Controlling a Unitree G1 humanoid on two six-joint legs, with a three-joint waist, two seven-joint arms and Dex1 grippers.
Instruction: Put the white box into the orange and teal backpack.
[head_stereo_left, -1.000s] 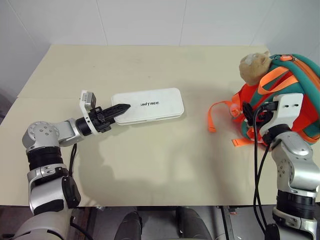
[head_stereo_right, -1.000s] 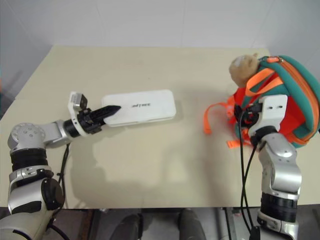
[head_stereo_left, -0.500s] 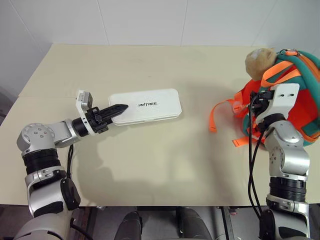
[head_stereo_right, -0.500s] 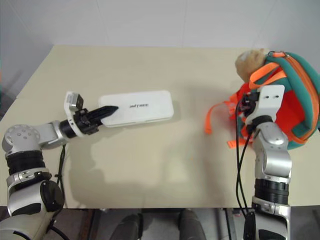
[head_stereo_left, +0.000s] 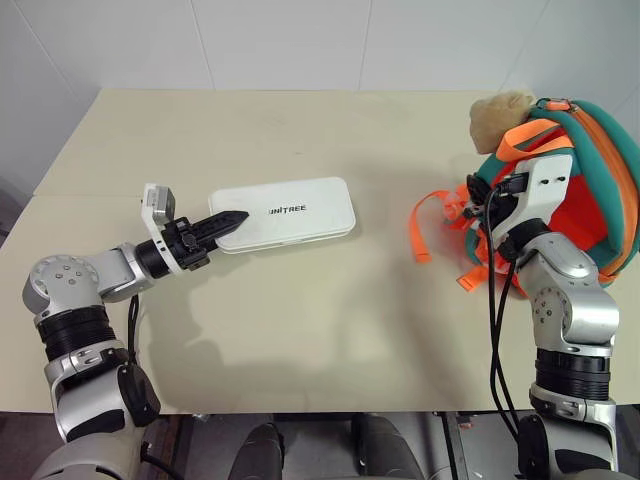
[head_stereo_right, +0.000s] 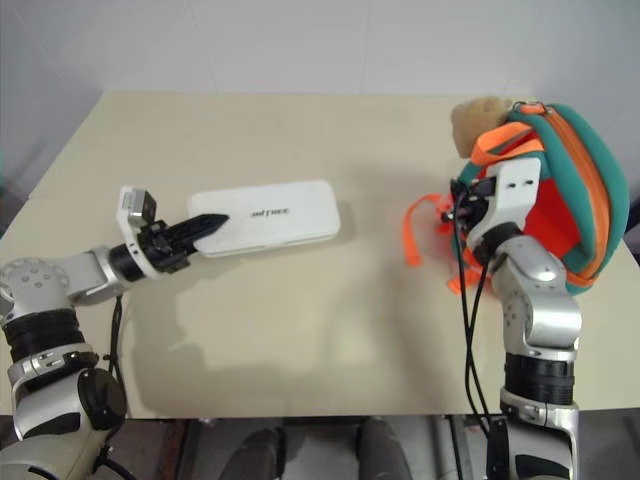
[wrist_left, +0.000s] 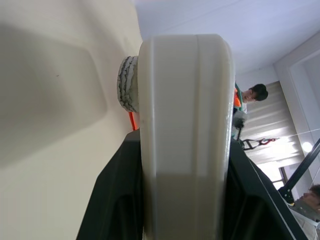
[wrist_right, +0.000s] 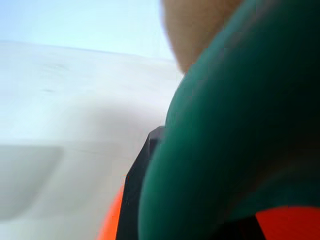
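Observation:
The white box (head_stereo_left: 285, 212) is held level above the table, dark lettering up. My left gripper (head_stereo_left: 226, 221) is shut on its left end; the left wrist view has the box (wrist_left: 185, 125) edge-on between the black fingers (wrist_left: 112, 200). At the right stands the orange and teal backpack (head_stereo_left: 600, 150), with a tan plush toy (head_stereo_left: 497, 112) at its top. My right gripper (head_stereo_left: 478, 192) is at the backpack's left side, shut on its teal edge. In the right wrist view teal fabric (wrist_right: 240, 125) lies against one black finger (wrist_right: 142, 175).
The beige table (head_stereo_left: 300, 330) runs back to a white wall. Loose orange straps (head_stereo_left: 432, 218) trail from the backpack toward the table's middle. A wide stretch of bare tabletop separates the box from the backpack.
My right gripper has closed on the backpack's teal edge and moved left and a little up, drawing the top and the plush toy along. The left gripper keeps its hold.

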